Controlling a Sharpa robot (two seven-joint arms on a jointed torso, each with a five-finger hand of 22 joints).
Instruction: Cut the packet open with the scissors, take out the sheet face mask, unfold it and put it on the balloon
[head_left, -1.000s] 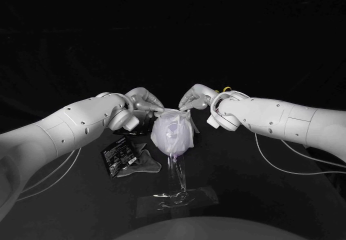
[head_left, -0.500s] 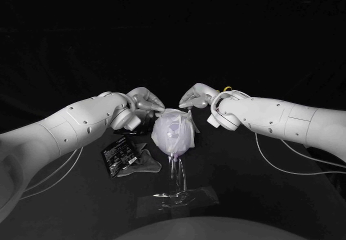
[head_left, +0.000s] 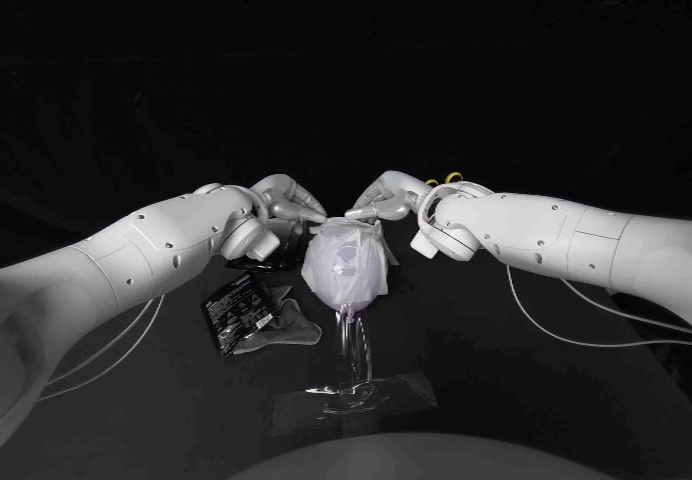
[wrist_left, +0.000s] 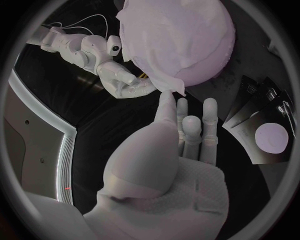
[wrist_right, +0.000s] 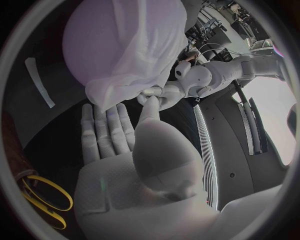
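Mask (head_left: 346, 262) drapes balloon (wrist_left: 213, 54); L hand (head_left: 290, 206) pinching, R hand (head_left: 387, 197) open.

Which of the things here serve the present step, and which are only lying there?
In use: sheet face mask, draped on the balloon; left hand, pinching its upper edge, and right hand, open at it; clear stand under the balloon.
Lying about: opened packet; crumpled pale sheet beside it; yellow-handled scissors by the right hand.
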